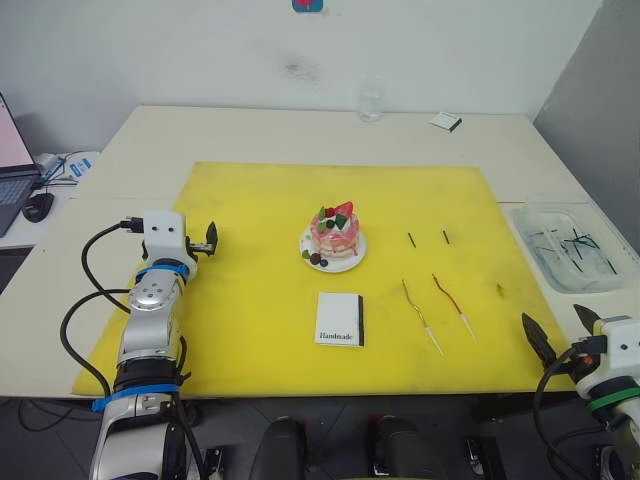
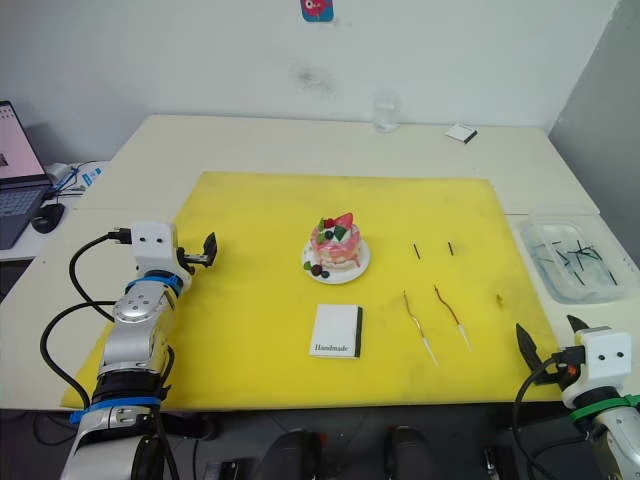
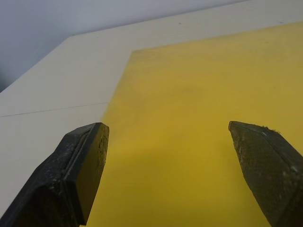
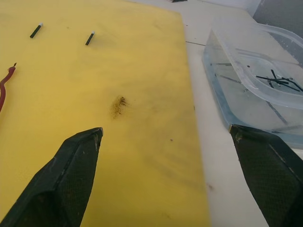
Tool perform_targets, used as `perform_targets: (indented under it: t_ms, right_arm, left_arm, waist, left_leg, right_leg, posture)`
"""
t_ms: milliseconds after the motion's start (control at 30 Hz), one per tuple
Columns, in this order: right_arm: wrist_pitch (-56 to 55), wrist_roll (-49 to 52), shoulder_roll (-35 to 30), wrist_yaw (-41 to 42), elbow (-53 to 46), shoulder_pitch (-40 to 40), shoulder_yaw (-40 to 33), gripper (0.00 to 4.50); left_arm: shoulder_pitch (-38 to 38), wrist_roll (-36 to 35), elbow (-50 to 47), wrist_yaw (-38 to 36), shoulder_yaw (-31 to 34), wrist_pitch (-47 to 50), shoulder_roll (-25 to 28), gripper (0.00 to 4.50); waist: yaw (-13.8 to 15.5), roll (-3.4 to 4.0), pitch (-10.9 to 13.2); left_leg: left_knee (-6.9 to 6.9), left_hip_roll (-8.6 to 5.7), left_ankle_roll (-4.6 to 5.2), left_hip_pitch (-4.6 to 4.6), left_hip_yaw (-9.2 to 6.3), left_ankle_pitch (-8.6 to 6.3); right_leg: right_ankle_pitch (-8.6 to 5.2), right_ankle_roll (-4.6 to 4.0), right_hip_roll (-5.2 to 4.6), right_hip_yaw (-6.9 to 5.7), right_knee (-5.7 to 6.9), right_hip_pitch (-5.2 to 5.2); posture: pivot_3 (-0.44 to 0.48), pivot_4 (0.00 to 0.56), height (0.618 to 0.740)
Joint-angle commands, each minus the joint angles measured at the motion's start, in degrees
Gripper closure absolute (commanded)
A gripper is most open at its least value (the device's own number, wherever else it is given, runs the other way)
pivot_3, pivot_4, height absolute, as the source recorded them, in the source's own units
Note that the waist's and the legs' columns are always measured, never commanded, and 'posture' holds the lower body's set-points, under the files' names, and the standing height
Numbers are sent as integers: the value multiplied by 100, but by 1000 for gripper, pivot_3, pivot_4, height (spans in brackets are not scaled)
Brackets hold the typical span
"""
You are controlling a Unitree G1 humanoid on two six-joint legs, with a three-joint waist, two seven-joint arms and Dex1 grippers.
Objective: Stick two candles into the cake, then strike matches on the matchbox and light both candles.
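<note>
Yellow mat (image 1: 250, 300): both my grippers, left (image 1: 211, 239) and right (image 1: 560, 335), gape empty; candles (image 1: 420, 315) beside the cake (image 1: 334, 238) await picking.

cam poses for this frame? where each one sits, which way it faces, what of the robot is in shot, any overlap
Left eye: head, looking forward-down at yellow mat, cake, matchbox; both arms in shot.
Right eye: stereo twin, same scene.
Left wrist: along the left gripper, jaws open, over the mat's left edge.
Right wrist: along the right gripper, jaws open, facing matches, red candle, clear tray.
Shared: right wrist and head views both catch matches and tray.
</note>
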Motion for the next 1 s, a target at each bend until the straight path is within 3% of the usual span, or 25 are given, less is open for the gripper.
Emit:
perform_targets:
  t_ms: [33,400,633,800,900,1000]
  right_arm:
    - [-98,94,-78,51,-108,40,-237,26]
    - [15,117,-98,77,-286,182,-347,26]
    - [141,157,-138,173,-384,320,-339,26]
    - [474,548,-174,432,-909,612,-259,26]
    - [760,764,-97,386,-1354,799,-141,26]
    - [920,811,-7,348,-1613,895,138,26]
  left_arm:
    - [-57,34,-141,80,58,-23,41,0]
    - [-140,72,-9,67,58,-146,68,0]
    - [-238,-56,12,-418,54,-197,254,0]
    - [-252,-585,-703,-1832,-118,-133,614,0]
    - [-89,-1455,-2132,-3250,-556,657,931,0]
    - [-22,-1986,-3220,-3965,-1019,1404,1184,0]
  waist:
    - [0,0,0]
    - [1,0,0]
    - [1,0,0]
    - [-3,0,0]
    - [1,1,-2]
    - [2,8,-10]
  left_leg:
    - [0,0,0,0,0,0]
    - [0,0,0,1,0,0]
    - [0,0,0,0,1,0]
    - [-2,2,0,1,-1,0]
    - [-3,5,0,0,-3,0]
    - [-1,10,-1,-1,-6,0]
  right_leg:
    - [0,0,0,0,0,0]
    - [0,0,0,-1,1,0]
    - [0,0,0,0,0,0]
    - [-1,-2,0,-3,2,-1]
    - [-2,-4,0,-4,-2,1]
    - [-4,-6,-12,2,-2,2]
  posture:
    - [0,150,740]
    - [0,150,740]
    - [0,150,740]
    - [0,150,740]
    - [0,150,740]
    - [0,150,740]
